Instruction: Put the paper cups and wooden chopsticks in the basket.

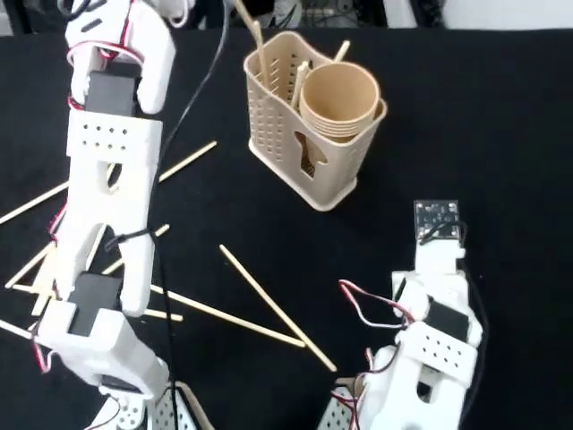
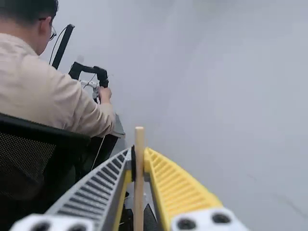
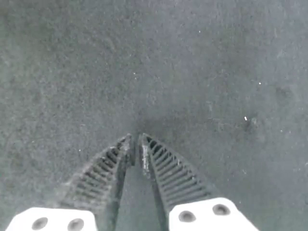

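Black cloth worktop (image 1: 483,116) runs edge to edge in the high view, with a pale strip (image 1: 501,13) showing beyond it at the upper right. Over on the left wrist view, plain grey wall (image 2: 221,72), evenly lit, and a black mesh chair (image 2: 29,163) in front of it.

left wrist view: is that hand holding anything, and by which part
Yes, the left hand is shut on a wooden chopstick, pinched near one end, with a short tip poking out past the hand.
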`<action>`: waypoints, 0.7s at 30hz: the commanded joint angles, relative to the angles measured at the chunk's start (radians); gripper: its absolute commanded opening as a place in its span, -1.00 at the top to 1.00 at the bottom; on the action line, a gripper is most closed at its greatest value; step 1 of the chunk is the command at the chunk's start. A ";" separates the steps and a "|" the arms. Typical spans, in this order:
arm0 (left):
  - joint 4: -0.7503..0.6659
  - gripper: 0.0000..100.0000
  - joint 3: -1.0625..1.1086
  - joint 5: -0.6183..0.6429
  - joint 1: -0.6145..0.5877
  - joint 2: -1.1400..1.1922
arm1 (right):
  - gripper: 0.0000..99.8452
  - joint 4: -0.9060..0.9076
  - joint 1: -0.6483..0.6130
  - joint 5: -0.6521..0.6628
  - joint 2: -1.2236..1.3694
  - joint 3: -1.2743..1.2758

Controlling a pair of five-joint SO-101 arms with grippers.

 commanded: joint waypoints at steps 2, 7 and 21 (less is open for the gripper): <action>-0.018 0.94 0.062 0.023 -0.021 -0.012 | 0.93 -0.021 -0.015 -0.009 -0.015 -0.008; -0.127 0.94 0.208 0.023 -0.024 -0.015 | 0.93 -0.021 -0.015 -0.009 -0.015 -0.008; -0.207 0.94 0.404 0.023 -0.010 -0.018 | 0.92 -0.021 -0.015 -0.009 -0.015 -0.008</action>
